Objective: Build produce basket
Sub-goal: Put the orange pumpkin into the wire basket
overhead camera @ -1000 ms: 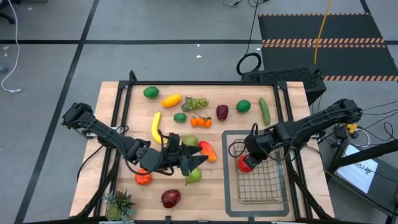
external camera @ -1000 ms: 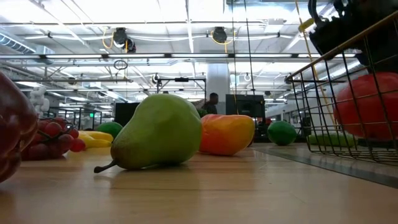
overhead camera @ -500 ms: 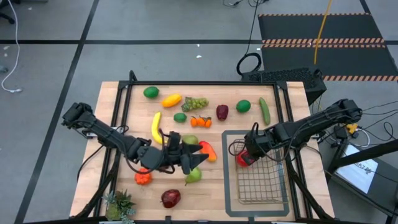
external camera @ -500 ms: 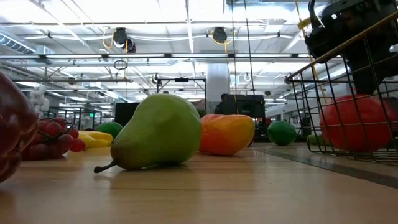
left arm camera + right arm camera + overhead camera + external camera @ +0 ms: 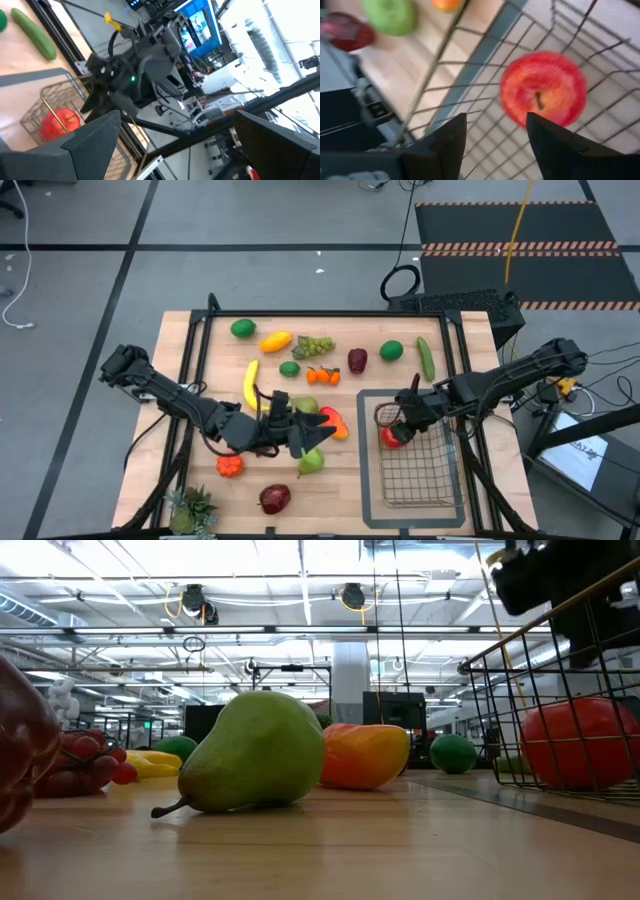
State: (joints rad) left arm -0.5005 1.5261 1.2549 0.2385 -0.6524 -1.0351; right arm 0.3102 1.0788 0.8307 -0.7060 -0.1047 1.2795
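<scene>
The dark wire basket stands on a grey tray at the table's right. A red apple lies on its mesh floor near the far left corner. My right gripper hangs open just above that apple, slanting down, with nothing between its fingers. My left gripper is open and level above the table's middle, over a green pear and beside an orange-red mango. More produce lies on the wood: a banana, grapes, a cucumber, limes and a dark red apple.
A spiky potted plant stands at the near left corner. The grey tray frames the basket. Black rails run along the table's left, far and right sides. A small orange fruit lies under the left arm.
My right gripper has opened and let go of the red apple, then risen a little. The apple has dropped from just above the mesh onto the basket's floor and rests there.
</scene>
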